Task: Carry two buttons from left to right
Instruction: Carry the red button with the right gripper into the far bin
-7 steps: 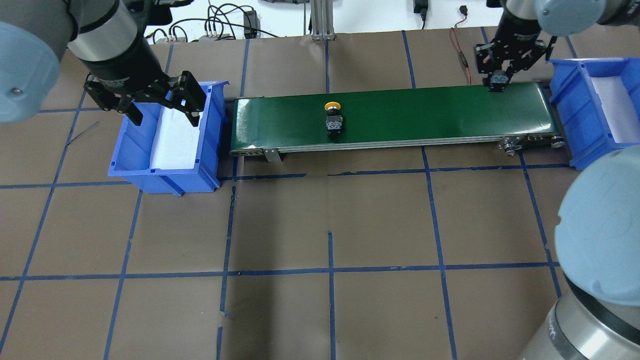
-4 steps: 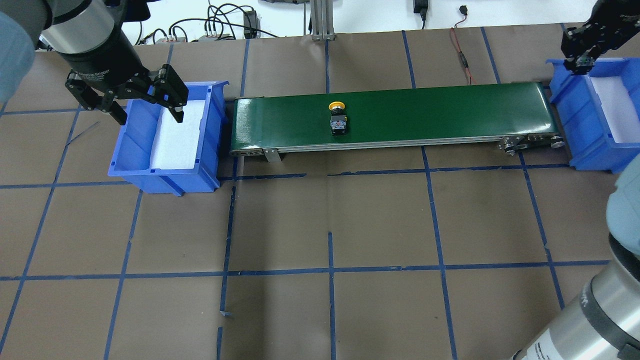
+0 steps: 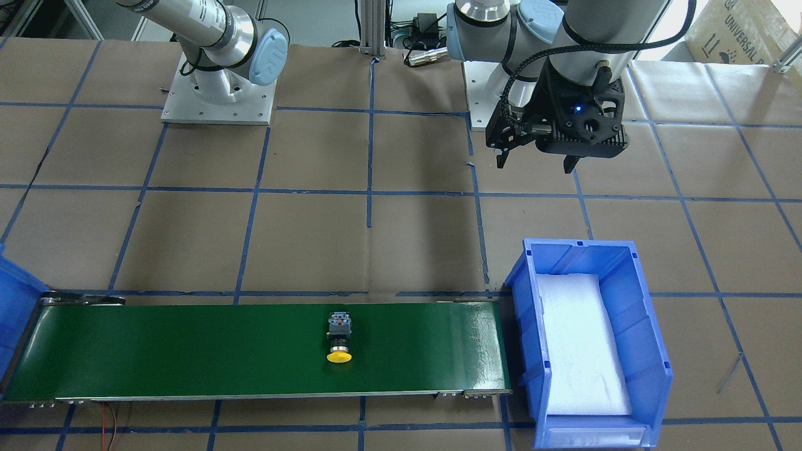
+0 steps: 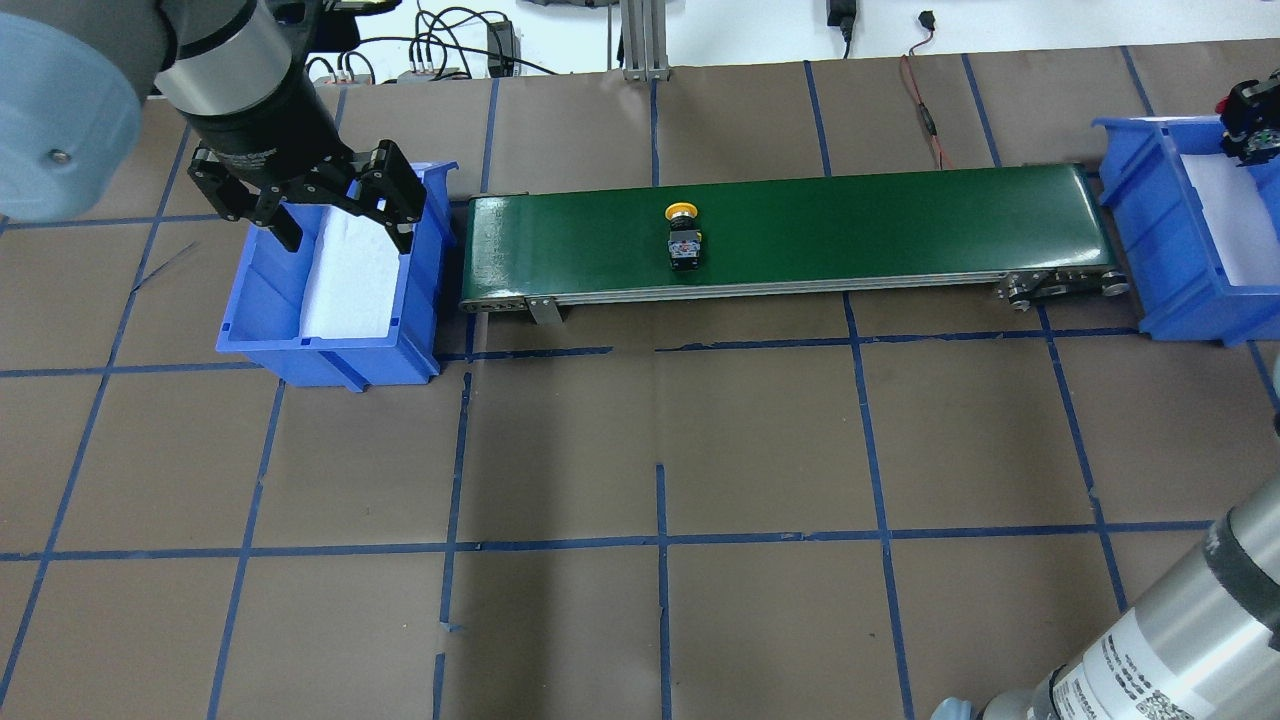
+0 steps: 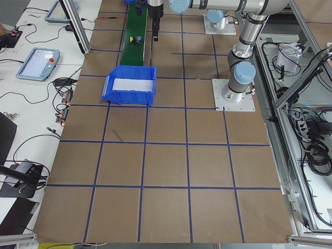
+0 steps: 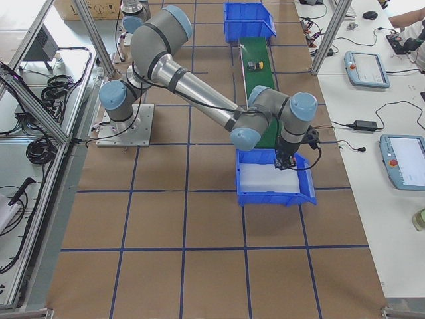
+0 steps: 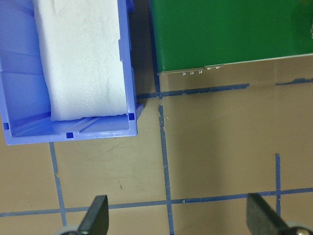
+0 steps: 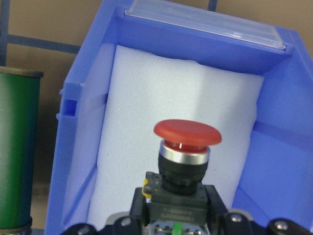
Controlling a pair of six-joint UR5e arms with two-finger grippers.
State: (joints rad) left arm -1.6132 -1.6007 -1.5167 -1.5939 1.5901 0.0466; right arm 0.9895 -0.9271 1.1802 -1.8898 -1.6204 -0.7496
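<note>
Brown papered table (image 4: 760, 450), yellow button (image 4: 684, 238) laid mid conveyor belt (image 4: 880, 225), red button (image 8: 187, 147) clamped by right gripper (image 4: 1250, 135) over right blue bin (image 4: 1150, 220), left gripper (image 4: 345, 238) spread wide, raised near left blue bin (image 4: 260, 290)

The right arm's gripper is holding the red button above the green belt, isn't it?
Not quite. The right gripper holds the red button above the blue bin and its white foam, beside the green belt. The right wrist view shows it.
</note>
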